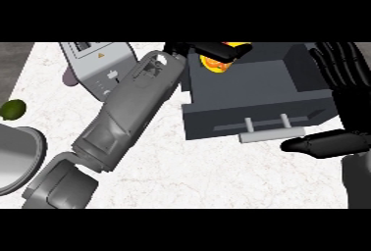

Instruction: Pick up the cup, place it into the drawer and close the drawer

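White counter (217, 176) bears the open drawer (246, 90). Left robot hand (211, 48) grips the cup (214, 63) over it; release and closing appear outstanding. Right robot hand (349, 98) rests open alongside.

Fairly bright, even light falls on the pale marbled counter (217, 181), without glare. Cast shadows are barely visible. The grey left forearm (134, 108) shows soft shading, while the dark drawer (250, 105) and the black right robot hand (340, 83) swallow surface detail.
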`<state>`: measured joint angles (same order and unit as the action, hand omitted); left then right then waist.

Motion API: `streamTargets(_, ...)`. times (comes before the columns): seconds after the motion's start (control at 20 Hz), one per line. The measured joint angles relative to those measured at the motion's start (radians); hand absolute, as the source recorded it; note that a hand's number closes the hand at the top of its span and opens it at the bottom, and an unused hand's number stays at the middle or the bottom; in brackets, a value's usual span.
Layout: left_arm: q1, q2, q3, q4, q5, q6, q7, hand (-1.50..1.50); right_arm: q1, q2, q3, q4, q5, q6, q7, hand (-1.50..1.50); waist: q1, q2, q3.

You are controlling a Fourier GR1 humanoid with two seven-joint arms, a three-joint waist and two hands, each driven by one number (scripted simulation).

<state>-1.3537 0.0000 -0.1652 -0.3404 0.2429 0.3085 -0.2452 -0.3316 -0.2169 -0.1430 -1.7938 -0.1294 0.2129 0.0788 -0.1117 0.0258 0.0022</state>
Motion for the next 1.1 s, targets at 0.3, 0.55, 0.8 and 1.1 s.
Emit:
streamTargets(0.3,0.015,0.000,-0.096,0.061,0.023,-0.043,0.025,-1.50,-0.046,0.009,0.023,0.019,-0.002,0.011,-0.011,-1.50,-0.050,0.014,0.000)
streamTargets(0.55,0.049,0.000,-0.130,0.054,0.071,-0.054,-0.001,-1.50,-0.055,0.014,0.046,0.016,-0.022,0.040,-0.012,-1.50,-0.085,0.021,0.000)
streamTargets(0.8,0.085,0.000,-0.121,0.011,0.157,-0.063,-0.066,-1.50,-0.079,0.039,0.108,0.034,-0.089,0.116,-0.003,1.50,-0.095,0.027,-0.001)
streamTargets(1.1,0.094,0.000,-0.089,-0.041,0.263,-0.076,-0.169,-1.50,-0.065,0.000,0.204,0.023,-0.182,0.284,0.044,1.50,-0.087,0.018,-0.002)
